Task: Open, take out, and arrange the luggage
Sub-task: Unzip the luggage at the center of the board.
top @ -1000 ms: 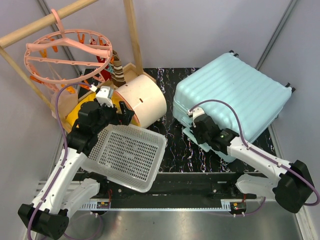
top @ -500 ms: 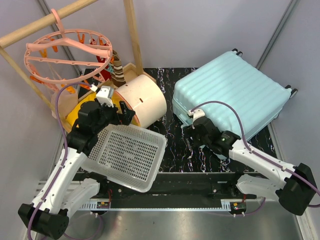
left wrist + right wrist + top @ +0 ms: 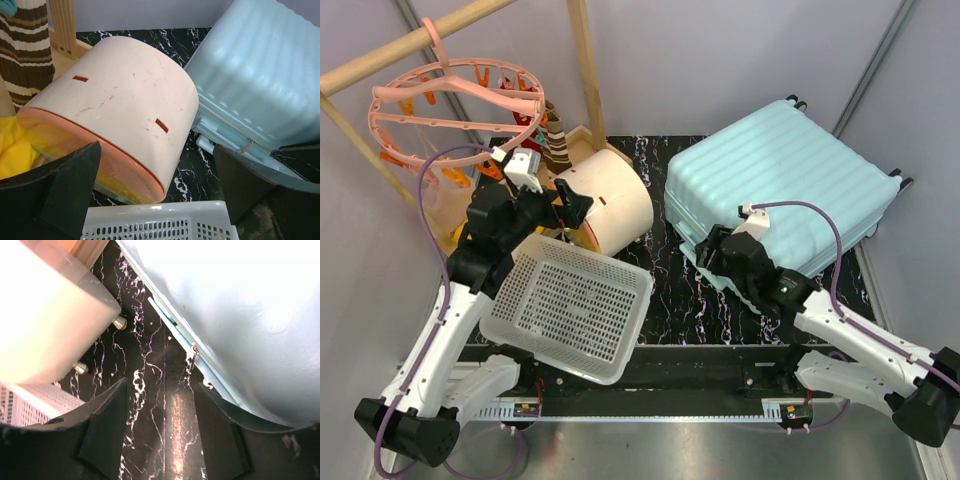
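Observation:
The luggage [image 3: 785,185] is a pale mint-blue ribbed suitcase lying flat at the back right on the black marbled table [image 3: 665,290]. Its zip seam and a zip pull [image 3: 194,351] show in the right wrist view, just ahead of my right gripper [image 3: 162,427]. That gripper [image 3: 707,250] is open at the luggage's front-left corner, with only table between its fingers. My left gripper [image 3: 570,212] is wide open and empty above the white basket, facing the drawer box. The luggage [image 3: 260,80] and its zip pull [image 3: 246,146] also appear on the right of the left wrist view.
A white perforated basket [image 3: 570,305] sits tilted at front left under the left arm. Behind it lies a cream-and-orange rounded drawer box [image 3: 610,200] with yellow cloth beside it. A wooden rack [image 3: 582,60] with a pink peg hanger [image 3: 455,105] stands at back left.
My right gripper has opened and risen at the luggage's front edge; the luggage settled flat. My left arm has risen and moved toward the drawer box.

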Robot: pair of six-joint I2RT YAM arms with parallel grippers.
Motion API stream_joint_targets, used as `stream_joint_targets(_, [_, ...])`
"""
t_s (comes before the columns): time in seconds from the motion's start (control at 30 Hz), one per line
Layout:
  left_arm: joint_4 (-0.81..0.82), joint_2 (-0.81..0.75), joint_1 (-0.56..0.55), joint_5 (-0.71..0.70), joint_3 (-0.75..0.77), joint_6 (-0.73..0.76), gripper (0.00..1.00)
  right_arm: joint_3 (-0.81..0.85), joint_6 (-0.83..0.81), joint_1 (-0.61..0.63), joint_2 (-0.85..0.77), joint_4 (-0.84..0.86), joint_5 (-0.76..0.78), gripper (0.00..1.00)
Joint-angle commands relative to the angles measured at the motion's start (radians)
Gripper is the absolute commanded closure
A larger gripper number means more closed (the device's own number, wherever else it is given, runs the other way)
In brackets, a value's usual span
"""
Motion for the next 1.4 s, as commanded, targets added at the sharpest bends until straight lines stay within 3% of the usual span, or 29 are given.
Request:
stream_joint_targets(0.0, [0.049,0.018,0.007,0.025,-0.014,-0.003,0.01,-0.065,0.193,0.043,0.071,0.018,0.257,0.38])
stream_joint_targets(0.17, [0.051,0.01,0.007,0.039,-0.035,-0.004,0.01,-0.057,0.279,0.132,0.183,0.021,0.356,0.38])
stream_joint_targets(0.37, [0.052,0.001,0.007,0.034,-0.044,-0.002,0.01,-0.074,0.342,0.138,0.205,0.022,0.464,0.39])
stream_joint_targets(1.0, [0.055,-0.005,0.009,0.047,-0.053,-0.006,0.01,-0.004,0.502,0.138,0.447,0.039,0.62,0.62])
stream_joint_targets(1.13, [0.052,-0.005,0.007,0.043,-0.057,-0.004,0.01,0.006,0.529,0.138,0.473,0.039,0.639,0.68])
stream_joint_targets(1.37, [0.052,-0.008,0.007,0.033,-0.058,0.001,0.01,0.026,0.522,0.138,0.498,0.052,0.674,0.97])
